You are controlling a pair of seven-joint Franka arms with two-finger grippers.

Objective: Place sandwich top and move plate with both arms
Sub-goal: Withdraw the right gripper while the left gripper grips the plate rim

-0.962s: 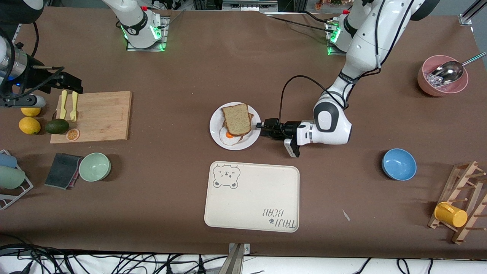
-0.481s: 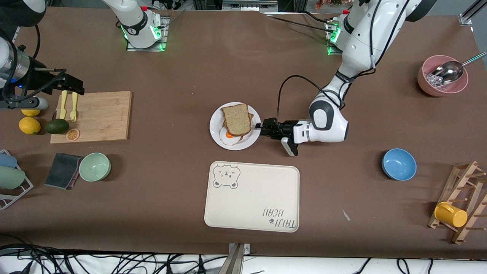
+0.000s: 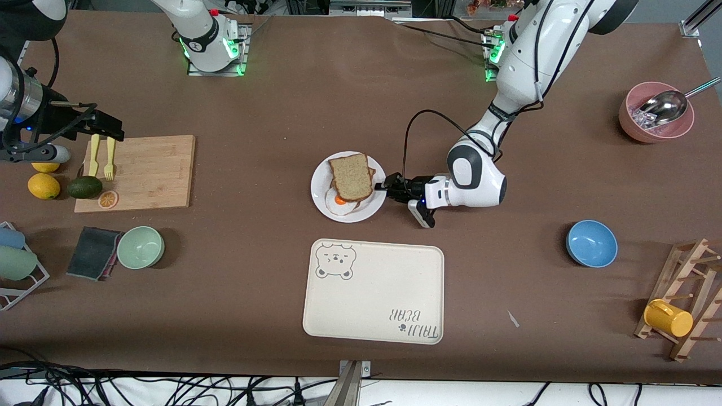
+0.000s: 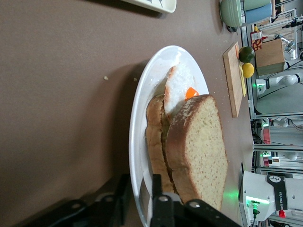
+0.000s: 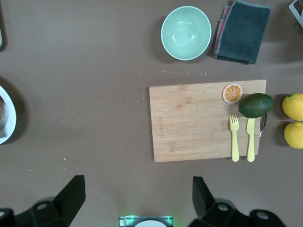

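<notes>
Two arms on the job, but only one has moved: over the last sec the left arm slid in toward the middle of the desk (image 3: pixel 271 101), and the left gripper (image 4: pixel 142 198) has gone from hovering just off the plate (image 4: pixel 142 118) to pinching down on its rim at the side toward the left arm's end, one jaw under the lip and one on top, gap now narrow w/ the white edge between them. Right gripper (image 5: pixel 137 198) hasn't budged, jaws spread wide, holding nothing, waiting up over the desk beside the cutting board (image 3: pixel 138 172). My read: sandwich top (image 3: pixel 351 177) is already placed, lying on the lower slice and fried egg on the plate at desk centre, so the bread step looks done and the carry is starting; a one-sided pinch could tip the plate, so the right arm prob. needs the other rim first. Count, big to small: 1 bear tray (image 3: pixel 373 292), 1 cutting board, 1 wooden rack (image 3: pixel 691 299), 1 plate, 3 bowls (pink, blue, green), 1 grey cloth, 2 bread slices, 1 yellow mug, 1 metal scoop, 1 avocado, 2 lemons, 1 egg, 1 fork, 1 knife, 1 orange slice.
</notes>
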